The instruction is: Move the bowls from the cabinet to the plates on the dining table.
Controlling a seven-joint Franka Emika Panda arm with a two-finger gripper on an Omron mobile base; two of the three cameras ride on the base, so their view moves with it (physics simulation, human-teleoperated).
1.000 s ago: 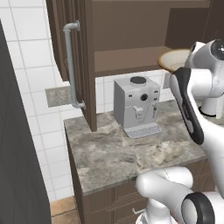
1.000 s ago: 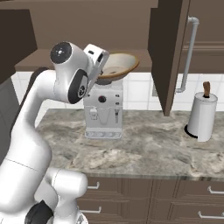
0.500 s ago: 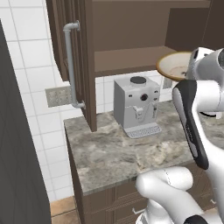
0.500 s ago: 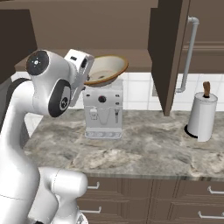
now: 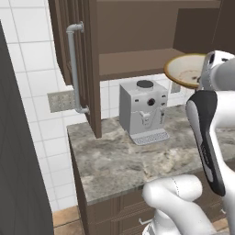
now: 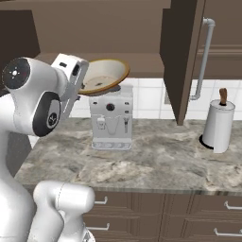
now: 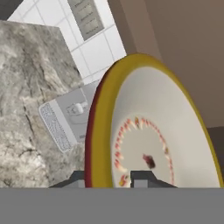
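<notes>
- At the far left, the open door of the cabinet stands edge-on, its long silver bar handle running down the front.
- A grey outlet plate sits on the white tiled wall just behind that handle.
- The cabinet shelf runs off to the right behind the door, brown and bare where I can see it.
- Below it, a white-grey coffee machine stands upright on the mottled stone surface, close to the wall.
- The tan bowl with the brownish-yellow rim hangs in the air just in front of the shelf edge and above the coffee machine, tilted so its pale inside faces outward.
- The gripper is clamped on the bowl's rim, one finger on each side of the wall; seen from the hand, the bowl's cream inside carries a ring of small reddish marks.
- Further right, the other cabinet door hangs open with its own silver handle.
- At the far right, a paper towel roll stands upright on the surface, well apart from the coffee machine.
- Brown drawer fronts run under the surface edge.
</notes>
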